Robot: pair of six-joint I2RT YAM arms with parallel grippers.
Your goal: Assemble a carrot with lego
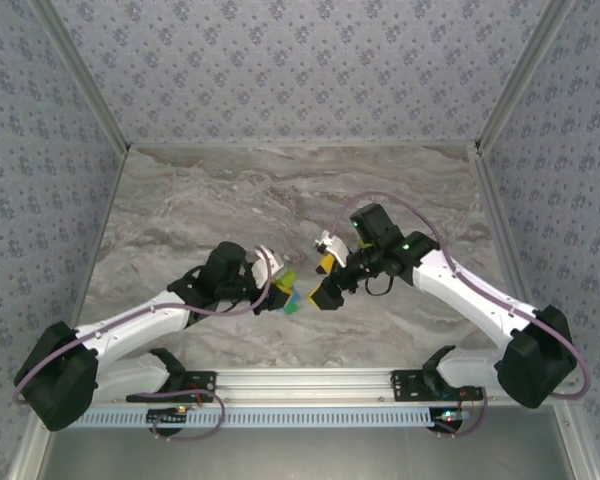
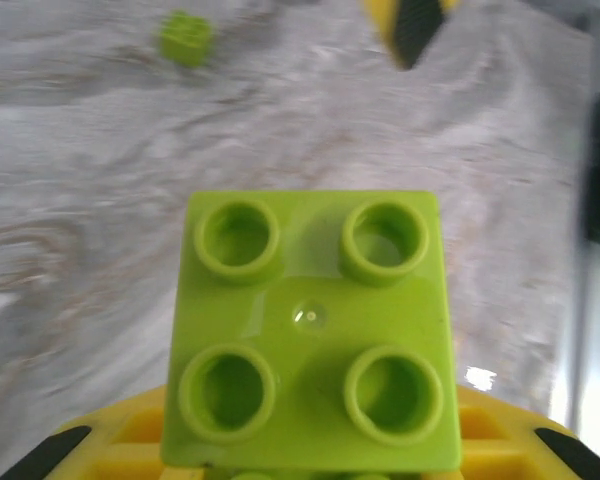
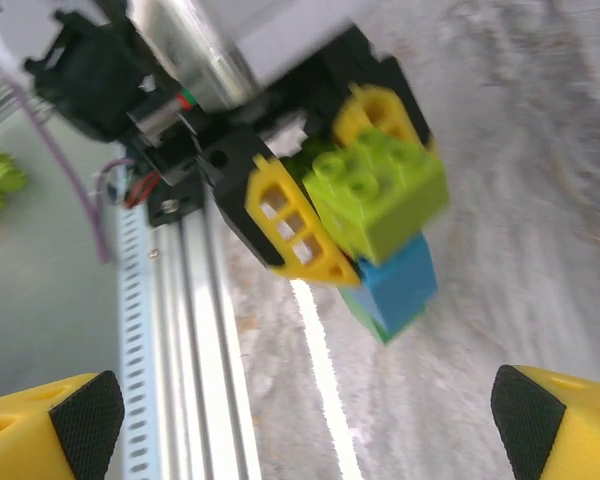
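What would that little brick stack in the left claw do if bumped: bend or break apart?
Probably stiff: the brick stack looks like hard plastic blocks, lime-green over blue over green. A sideways knock might pop a joint, as the blocks seem only pressed together. Its glossy top could be slippery, though the left claw pinches it.

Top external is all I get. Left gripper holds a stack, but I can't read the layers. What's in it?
Observer: Right wrist view shows the stack up close. It is lime on top, blue under that and green at the bottom.
Operator: Right gripper carrying anything?
Observer: No. The right gripper is open wide with nothing in it.
Operator: Any loose bricks?
Observer: Left wrist view shows one lime brick lying on the table beyond the stack.
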